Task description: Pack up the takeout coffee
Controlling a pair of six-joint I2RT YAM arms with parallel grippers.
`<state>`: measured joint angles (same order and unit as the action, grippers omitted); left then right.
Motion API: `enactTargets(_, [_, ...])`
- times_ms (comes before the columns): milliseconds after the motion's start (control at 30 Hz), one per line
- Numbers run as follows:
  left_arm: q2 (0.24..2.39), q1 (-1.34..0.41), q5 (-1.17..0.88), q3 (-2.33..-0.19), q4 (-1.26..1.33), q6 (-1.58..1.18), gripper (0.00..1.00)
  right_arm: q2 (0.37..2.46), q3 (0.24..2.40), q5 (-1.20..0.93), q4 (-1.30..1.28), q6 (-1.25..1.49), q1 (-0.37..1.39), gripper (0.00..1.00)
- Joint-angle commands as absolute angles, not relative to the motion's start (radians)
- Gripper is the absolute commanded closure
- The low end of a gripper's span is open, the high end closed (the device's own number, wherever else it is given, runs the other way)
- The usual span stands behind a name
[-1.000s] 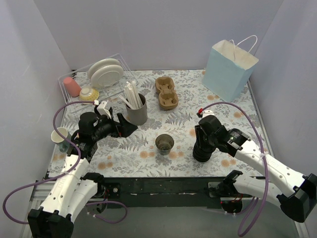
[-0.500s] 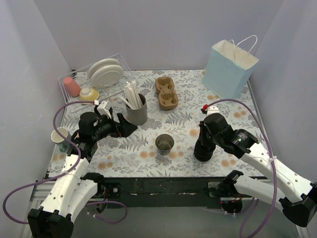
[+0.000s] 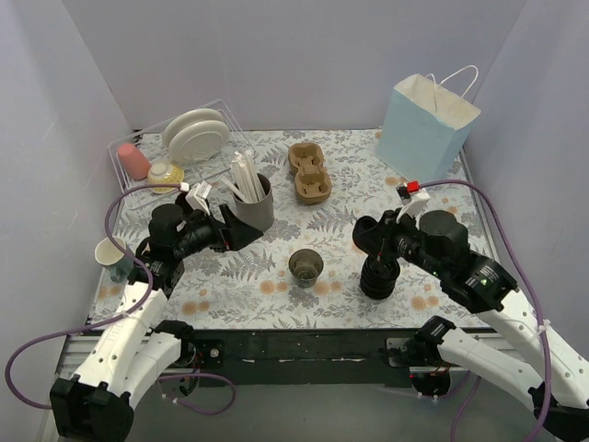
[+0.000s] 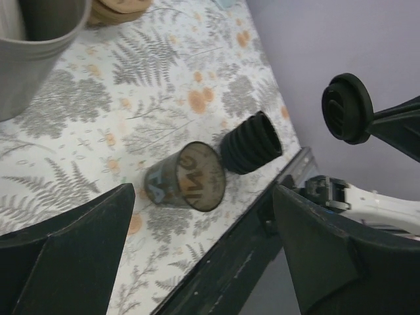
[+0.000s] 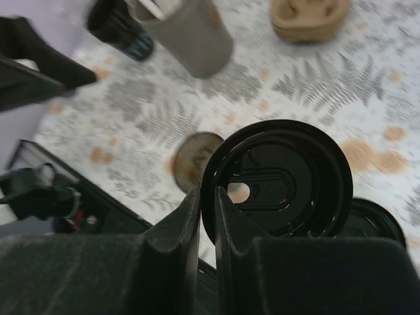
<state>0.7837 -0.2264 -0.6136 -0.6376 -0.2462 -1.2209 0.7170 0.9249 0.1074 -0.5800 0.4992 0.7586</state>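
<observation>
Takeout coffee: small see-through grey-brown tapered plastic cup [image 3: 306, 265] upright at mid-table, lidless (brownish inside). Separate black plastic lid [image 5: 275, 177] is pinched on edge by the right gripper [image 5: 207, 197] and held above the ribbed stack of black lids [image 3: 379, 278], just right of the cup. The left gripper [image 3: 232, 235] has its jaws spread wide, holding nothing, beside the grey cylindrical holder [image 3: 258, 212].

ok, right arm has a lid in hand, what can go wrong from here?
The right end effector pinches the lid only at its rim; it may pivot or slip.
The open cup stands unheld, with the left end effector open and apart from it; pressing the lid on could tip it.
The lid stack sits just under the right arm and could get knocked.
</observation>
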Motion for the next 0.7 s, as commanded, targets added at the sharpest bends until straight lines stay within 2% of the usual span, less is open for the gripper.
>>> enactTargets(0, [0.787, -0.276, -0.719, -0.687, -0.028, -1.426, 0.14, 0.638, 0.897, -0.089, -0.279, 0.586, 0.755, 0.85])
enactTargets(133, [0.814, -0.366, -0.738, -0.687, 0.161, -1.592, 0.17, 0.612, 0.853, -0.153, -0.175, 0.613, 0.753, 0.85])
enactTargets(300, [0.902, -0.498, -0.648, -0.699, 0.296, -1.614, 0.22, 0.572, 0.789, -0.202, -0.017, 0.707, 0.755, 0.86])
enactTargets(433, [0.997, -0.613, -0.621, -0.718, 0.419, -1.646, 0.25, 0.575, 0.779, -0.23, -0.011, 0.736, 0.755, 0.86])
enactTargets(667, [1.092, -0.718, -0.588, -0.762, 0.549, -1.664, 0.27, 0.552, 0.759, -0.238, 0.04, 0.765, 0.755, 0.86])
